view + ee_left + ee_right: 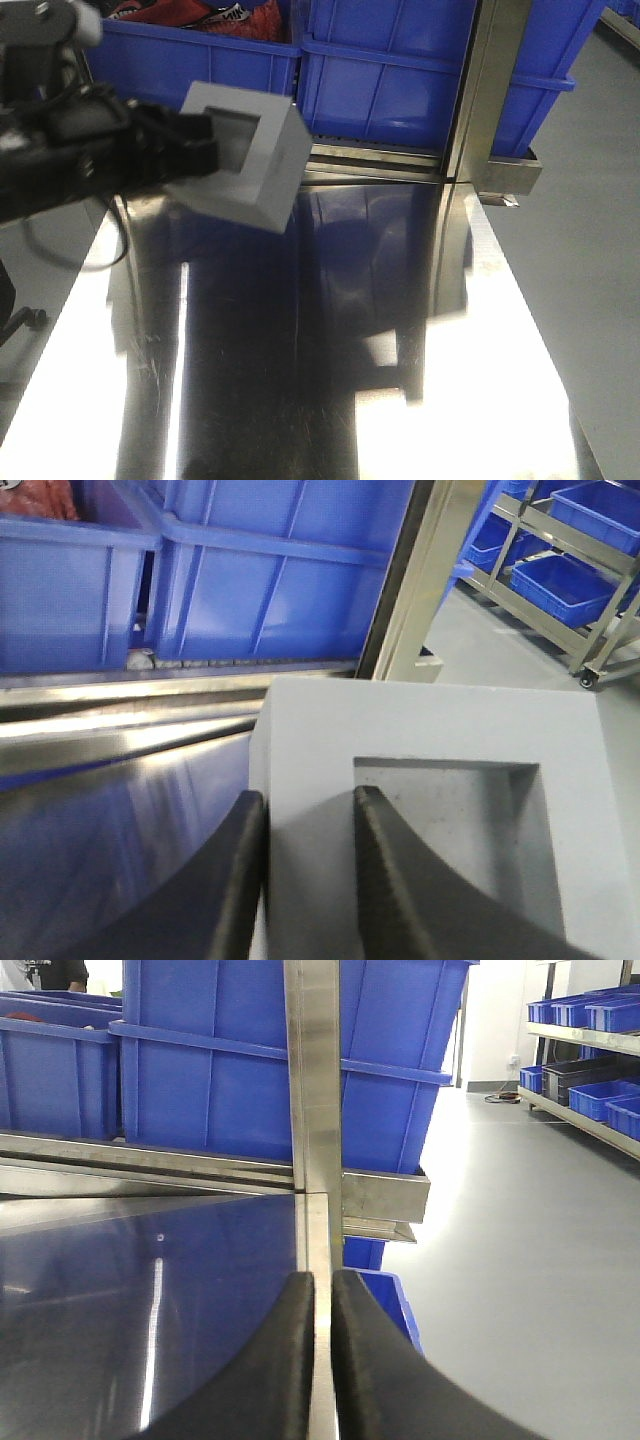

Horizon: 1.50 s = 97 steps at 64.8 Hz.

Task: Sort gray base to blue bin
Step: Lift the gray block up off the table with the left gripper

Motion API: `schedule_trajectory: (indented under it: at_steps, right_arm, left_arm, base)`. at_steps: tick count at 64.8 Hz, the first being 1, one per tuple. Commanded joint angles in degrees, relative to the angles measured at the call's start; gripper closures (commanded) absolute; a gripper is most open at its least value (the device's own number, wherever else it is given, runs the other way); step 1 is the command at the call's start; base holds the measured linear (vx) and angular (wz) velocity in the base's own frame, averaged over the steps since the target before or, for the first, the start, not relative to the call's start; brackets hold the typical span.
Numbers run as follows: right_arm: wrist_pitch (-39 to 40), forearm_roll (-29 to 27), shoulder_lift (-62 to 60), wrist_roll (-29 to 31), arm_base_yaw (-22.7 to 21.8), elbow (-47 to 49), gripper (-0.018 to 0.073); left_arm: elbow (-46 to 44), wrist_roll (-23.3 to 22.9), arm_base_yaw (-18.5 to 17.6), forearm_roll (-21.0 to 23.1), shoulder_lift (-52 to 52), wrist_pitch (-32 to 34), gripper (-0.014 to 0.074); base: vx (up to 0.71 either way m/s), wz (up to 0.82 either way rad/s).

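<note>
The left end effector (195, 150) pinches one wall of the matte light-gray cuboid block (255, 170), one finger inside its square recess and one outside. The block hangs tilted above the polished steel worktop (300, 380), short of the deep bright-blue plastic bin (385, 90) behind. It looks rigid, fairly light and unslippery, so the recess wall seems the surest hold. The right end effector (322, 1360) is pressed together, empty.

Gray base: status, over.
Left gripper shut on gray base, pinching its recess wall, held off table. Right gripper shut, empty. Blue bin ahead; steel post fronts its right side.
</note>
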<state>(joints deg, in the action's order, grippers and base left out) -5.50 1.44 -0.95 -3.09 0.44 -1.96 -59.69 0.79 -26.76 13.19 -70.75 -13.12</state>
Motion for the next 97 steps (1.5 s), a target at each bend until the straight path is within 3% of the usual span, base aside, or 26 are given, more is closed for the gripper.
schedule_trajectory:
  at_steps: [1,15,41,97]
  right_arm:
    - [4.6,0.4,-0.5,0.4,-0.2,0.2,0.0564]
    - [4.6,0.4,-0.5,0.4,-0.2,0.2,0.0564]
    - [4.6,0.4,-0.5,0.4,-0.2,0.2,0.0564]
    - [4.6,0.4,-0.5,0.4,-0.2,0.2,0.0564]
  left_arm:
    - [3.0,0.0,-0.4,0.6,7.2,7.6,0.0602]
    - [15.4,0.1,-0.4,0.6,21.2,14.2,0.0602]
    - [28.3,0.1,-0.3,0.8,39.8,15.6,0.0602]
    - [29.0,0.1,-0.3,0.8,43.1,15.4,0.0602]
  base:
    - [0.0,0.0]
    - [0.0,0.0]
    - [0.0,0.0]
    - [0.0,0.0]
